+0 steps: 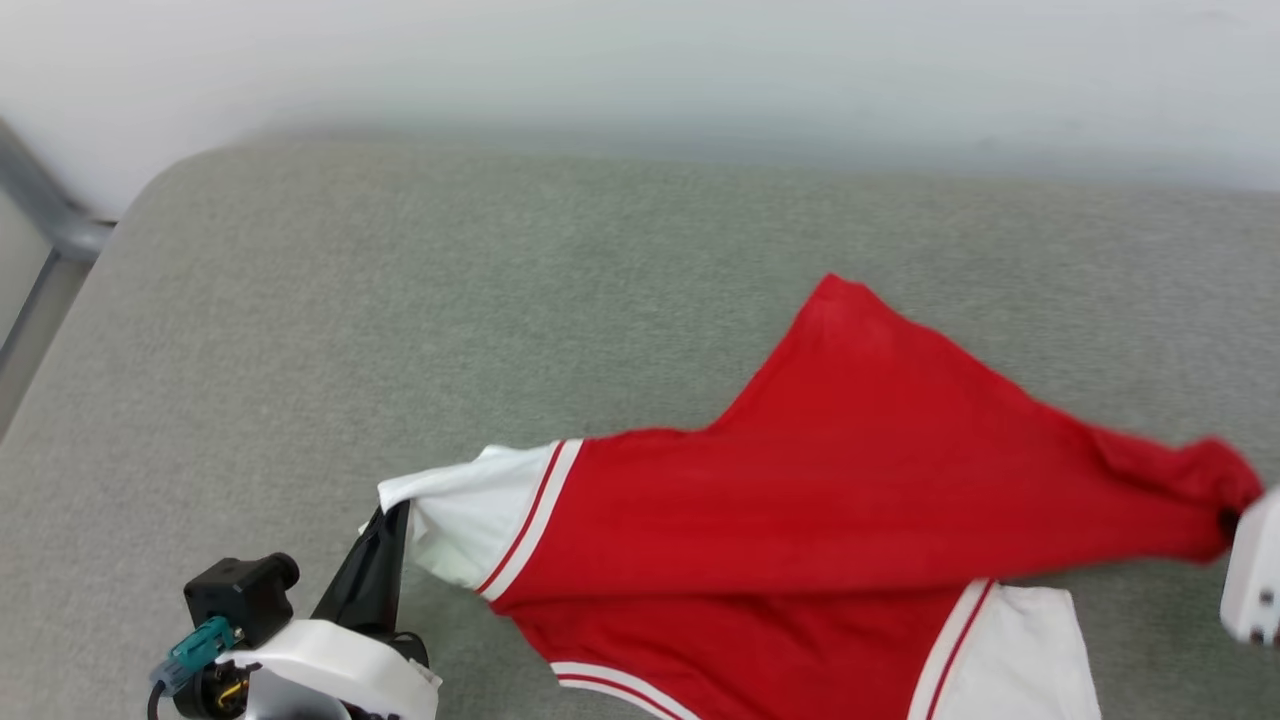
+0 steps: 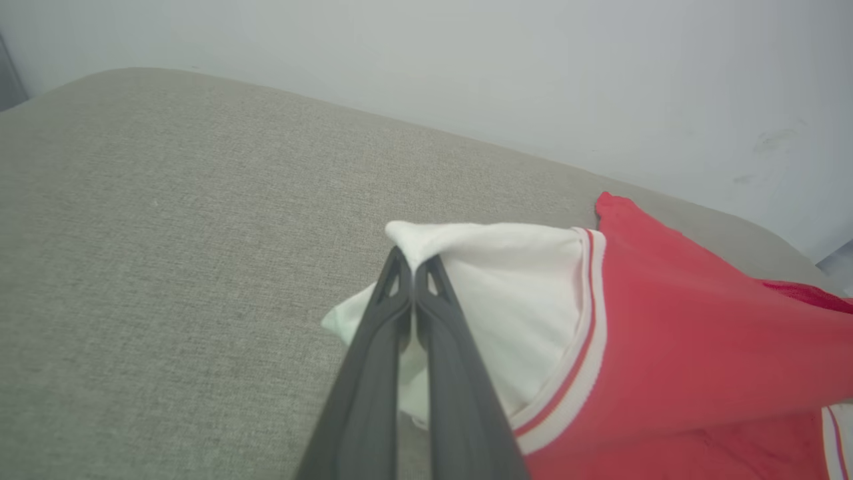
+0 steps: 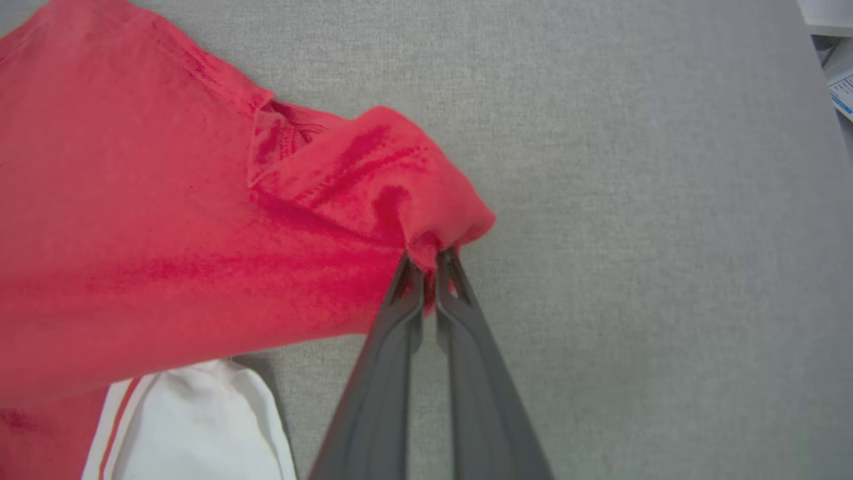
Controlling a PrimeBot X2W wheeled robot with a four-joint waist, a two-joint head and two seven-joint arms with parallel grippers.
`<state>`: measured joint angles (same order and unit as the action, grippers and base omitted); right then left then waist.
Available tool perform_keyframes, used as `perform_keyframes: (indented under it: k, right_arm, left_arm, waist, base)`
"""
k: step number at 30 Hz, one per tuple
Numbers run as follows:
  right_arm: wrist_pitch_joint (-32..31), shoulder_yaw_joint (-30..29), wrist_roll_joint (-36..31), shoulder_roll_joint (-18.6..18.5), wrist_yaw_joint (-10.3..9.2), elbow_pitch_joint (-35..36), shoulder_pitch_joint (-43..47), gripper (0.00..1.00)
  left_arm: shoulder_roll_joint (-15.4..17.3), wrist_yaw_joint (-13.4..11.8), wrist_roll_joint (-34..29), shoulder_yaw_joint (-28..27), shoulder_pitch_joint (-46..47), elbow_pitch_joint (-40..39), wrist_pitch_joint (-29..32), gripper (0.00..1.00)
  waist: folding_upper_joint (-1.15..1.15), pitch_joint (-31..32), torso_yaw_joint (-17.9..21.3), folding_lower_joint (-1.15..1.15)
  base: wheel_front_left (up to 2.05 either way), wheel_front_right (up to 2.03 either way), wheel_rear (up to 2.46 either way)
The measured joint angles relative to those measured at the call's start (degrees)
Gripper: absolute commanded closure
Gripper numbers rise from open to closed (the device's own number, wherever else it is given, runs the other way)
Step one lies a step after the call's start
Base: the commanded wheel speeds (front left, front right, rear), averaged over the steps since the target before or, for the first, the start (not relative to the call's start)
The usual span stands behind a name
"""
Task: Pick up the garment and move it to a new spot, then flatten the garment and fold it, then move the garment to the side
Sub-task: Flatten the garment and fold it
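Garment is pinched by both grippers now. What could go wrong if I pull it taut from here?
1. The left gripper pinches only the edge of a white sleeve; tension may pull it free.
2. The right gripper holds a bunched wad of red cloth, perhaps several layers, so the garment may not spread flat.
3. The red body lies folded over the other sleeve; that fold may persist.

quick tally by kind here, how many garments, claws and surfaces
garment: 1
claws: 2, left claw and right claw, each shut on the garment
grey pad: 1
total: 4
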<state>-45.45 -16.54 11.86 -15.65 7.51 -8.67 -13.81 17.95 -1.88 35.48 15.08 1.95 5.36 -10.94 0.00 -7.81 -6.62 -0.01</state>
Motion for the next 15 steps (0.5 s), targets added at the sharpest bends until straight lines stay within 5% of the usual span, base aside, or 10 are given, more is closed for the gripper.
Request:
perform_keyframes:
  k: [6, 12, 13, 14, 15]
  right_arm:
    - [-1.6, -4.2, 0.3, 7.7, 0.00, 10.7, 15.2, 1.00]
    - [-0.5, -5.4, 2.6, 12.6, 0.01, 11.7, 25.0, 1.00]
    - [0.6, -5.5, 2.4, 12.6, 0.00, 11.3, 25.7, 0.60]
    - [1.8, -5.4, 3.2, 12.6, 0.00, 10.6, 25.9, 0.00]
    - [3.9, -5.1, 4.9, 12.7, 0.00, 9.7, 25.8, 0.00]
  left_arm:
    - [1.2, -0.5, 0.6, -0.2, -1.6, -0.1, 1.7, 1.00]
    - [2.0, -1.0, 0.9, -0.4, -2.2, -0.3, 2.6, 1.00]
    - [2.2, -1.0, 1.0, -0.4, -2.3, -0.3, 2.7, 1.00]
    - [2.5, -1.2, 1.0, -0.4, -2.3, -0.3, 3.0, 1.00]
    - [2.7, -1.2, 1.0, -0.5, -2.3, -0.3, 3.0, 1.00]
  waist:
    - [0.00, 1.8, 3.1, 0.00]
    - [0.00, 2.2, 4.9, 0.00]
    - [0.00, 2.2, 5.1, -0.01]
    - [0.00, 2.0, 5.3, 0.00]
    - [0.00, 1.9, 5.6, 0.00]
  base:
    - [0.00, 0.00, 0.00]
    - [0.00, 0.00, 0.00]
    - [0.00, 0.00, 0.00]
    - [0.00, 0.00, 0.00]
    - [0.00, 0.00, 0.00]
